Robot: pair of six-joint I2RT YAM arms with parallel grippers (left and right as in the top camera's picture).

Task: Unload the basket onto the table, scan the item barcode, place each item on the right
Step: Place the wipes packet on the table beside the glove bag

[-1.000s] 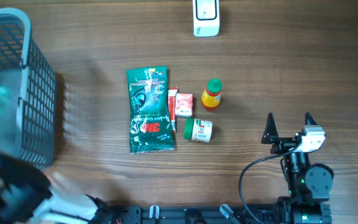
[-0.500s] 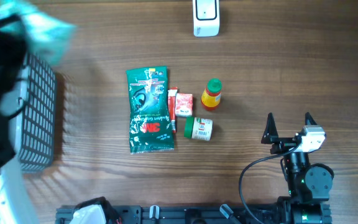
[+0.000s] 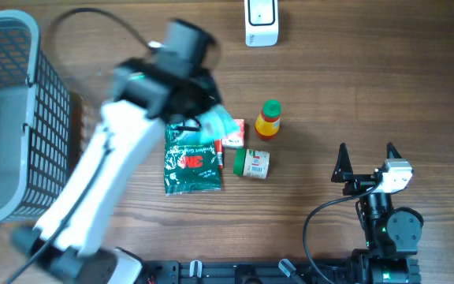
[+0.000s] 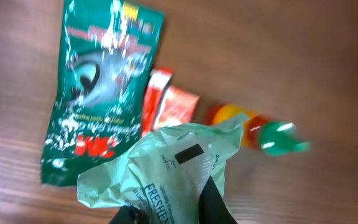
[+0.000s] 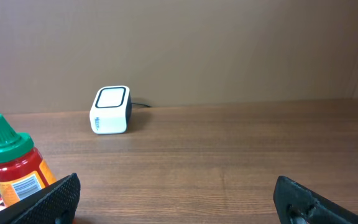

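Observation:
My left gripper (image 3: 210, 117) is shut on a crumpled light green pouch (image 3: 222, 124) and holds it high above the pile of items in the middle of the table. In the left wrist view the pouch (image 4: 166, 165) fills the lower centre, a black label patch faces the camera, and my left gripper (image 4: 173, 211) pinches its bottom edge. The white scanner (image 3: 261, 22) stands at the far edge, also seen as a small scanner (image 5: 111, 109) from the right wrist. My right gripper (image 3: 366, 158) rests open and empty at the near right.
A dark green 3M packet (image 3: 189, 146), a small red box (image 3: 232, 140), a green and white can (image 3: 251, 164) and a red bottle with a green cap (image 3: 269, 118) lie mid-table. A grey wire basket (image 3: 22, 118) stands at the left edge.
My left arm has swung from above the basket at the far left to the middle of the table, carrying the light green pouch. The right arm has not moved.

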